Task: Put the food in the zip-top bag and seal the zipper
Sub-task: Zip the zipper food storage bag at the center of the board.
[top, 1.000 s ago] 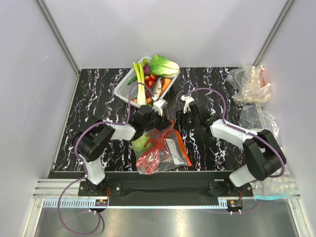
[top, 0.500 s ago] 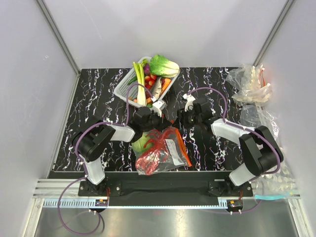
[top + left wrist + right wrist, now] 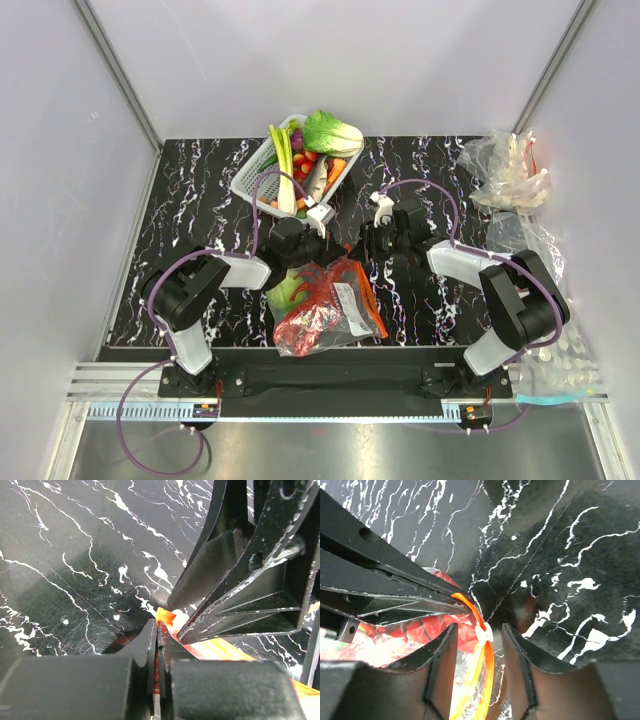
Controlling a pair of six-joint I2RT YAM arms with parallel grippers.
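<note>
- Top view: 1 zip-top bag (image 3: 345, 305) lies on the desk (image 3: 200, 200) near the arm bases. 1 red lobster (image 3: 305, 312) shows inside, with 1 cabbage (image 3: 285, 293) at its left edge. Its white label (image 3: 351, 296) is unreadable. 1 basket (image 3: 248, 182) of toy vegetables stands behind, and 1 plastic heap (image 3: 505, 170) lies far right.
- Left wrist: the left gripper (image 3: 158, 628) has its jaws clamped on the zipper (image 3: 220, 650), with the right arm's black fingers crowding just beside.
- Right wrist: the right gripper (image 3: 479, 630) has its jaws narrowly apart, 1 on either side of the zipper (image 3: 487, 665), not pinching it.
</note>
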